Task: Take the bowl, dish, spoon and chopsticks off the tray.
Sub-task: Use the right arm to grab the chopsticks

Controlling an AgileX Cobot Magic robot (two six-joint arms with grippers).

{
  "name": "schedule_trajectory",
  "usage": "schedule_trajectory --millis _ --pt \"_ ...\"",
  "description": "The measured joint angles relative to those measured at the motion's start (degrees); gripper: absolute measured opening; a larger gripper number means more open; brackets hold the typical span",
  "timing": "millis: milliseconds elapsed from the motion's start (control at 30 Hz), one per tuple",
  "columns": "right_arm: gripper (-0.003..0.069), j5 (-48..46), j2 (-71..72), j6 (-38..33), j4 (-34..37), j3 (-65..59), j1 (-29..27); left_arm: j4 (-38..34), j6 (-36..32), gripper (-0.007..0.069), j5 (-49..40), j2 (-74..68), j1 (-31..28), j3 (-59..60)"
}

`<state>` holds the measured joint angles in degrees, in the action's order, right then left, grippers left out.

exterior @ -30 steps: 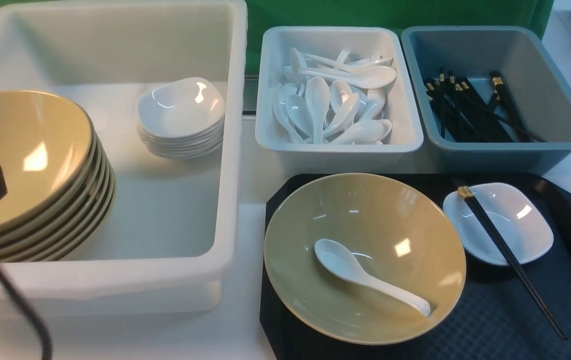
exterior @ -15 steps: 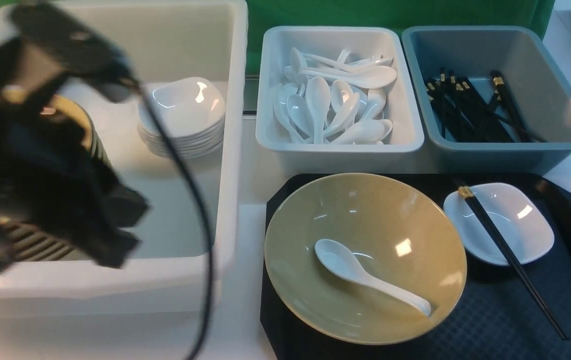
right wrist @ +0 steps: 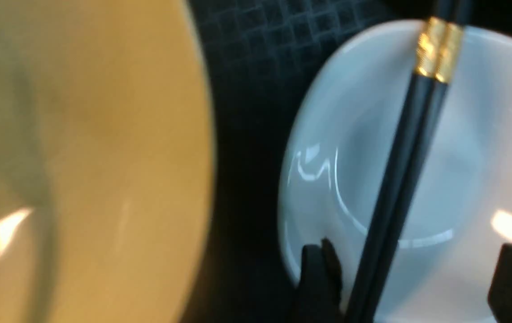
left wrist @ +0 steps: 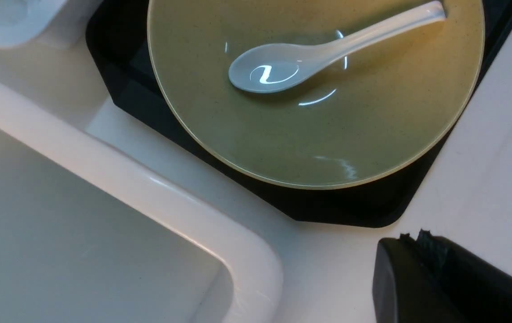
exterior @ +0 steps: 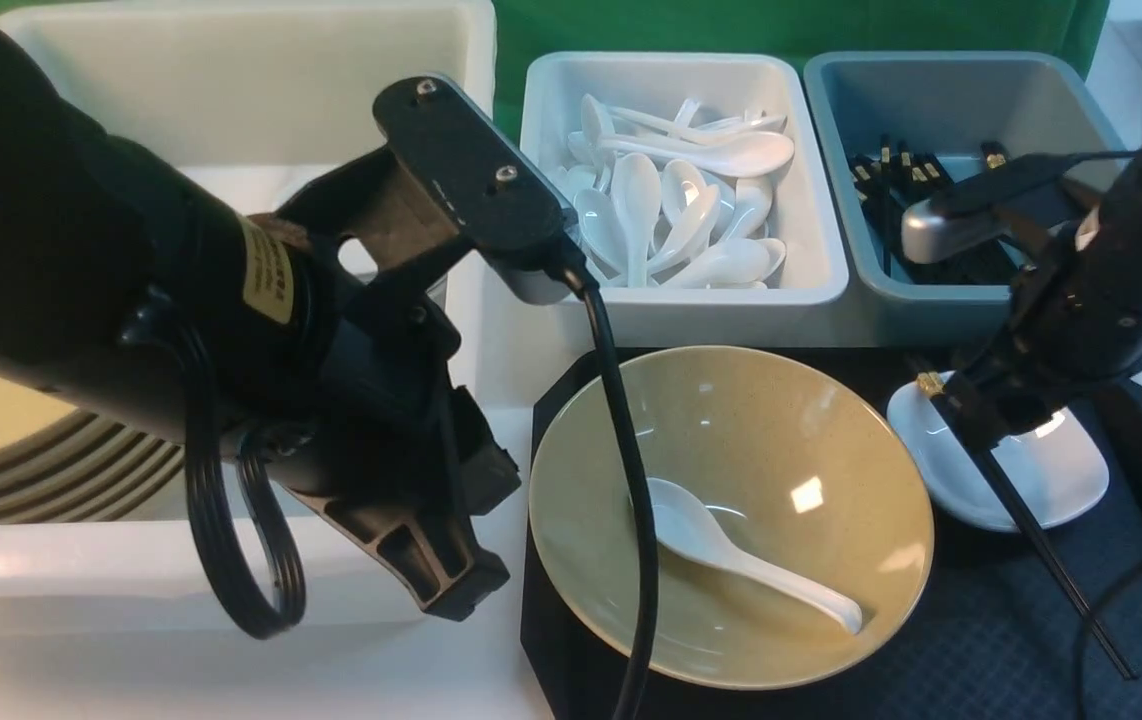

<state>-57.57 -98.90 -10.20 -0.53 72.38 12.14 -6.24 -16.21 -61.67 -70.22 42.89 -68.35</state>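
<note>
Right gripper (right wrist: 415, 251), jaws wide, straddles the chopsticks (right wrist: 399, 179) lying lengthwise between them over the dish (right wrist: 327, 134); left gripper (left wrist: 413, 240) closed, farther off.

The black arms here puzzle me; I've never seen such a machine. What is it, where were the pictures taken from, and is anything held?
A robot with two arms ending in grippers. One camera looks forward from between them; one sits on each wrist. The black tray carries a tan bowl with a white spoon inside and a small dish with chopsticks across it. The left gripper is shut, the right gripper open astride the chopsticks. Nothing is held.
</note>
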Motion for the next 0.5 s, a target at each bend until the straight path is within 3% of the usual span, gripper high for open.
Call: schedule_trajectory --millis 300,467,500 --pt "0.0474 1.66 -8.20 1.84 -2.26 2.73 0.00 0.00 0.00 -0.0011 -0.06 -0.01 0.00 0.00" --pt "0.0400 1.72 -9.57 2.26 -2.27 2.74 0.00 0.12 0.00 -0.0011 -0.06 -0.01 0.00 0.00" --pt "0.0350 1.80 -9.77 2.57 -2.27 2.79 0.00 0.50 0.00 -0.0011 -0.06 -0.01 0.00 0.00"
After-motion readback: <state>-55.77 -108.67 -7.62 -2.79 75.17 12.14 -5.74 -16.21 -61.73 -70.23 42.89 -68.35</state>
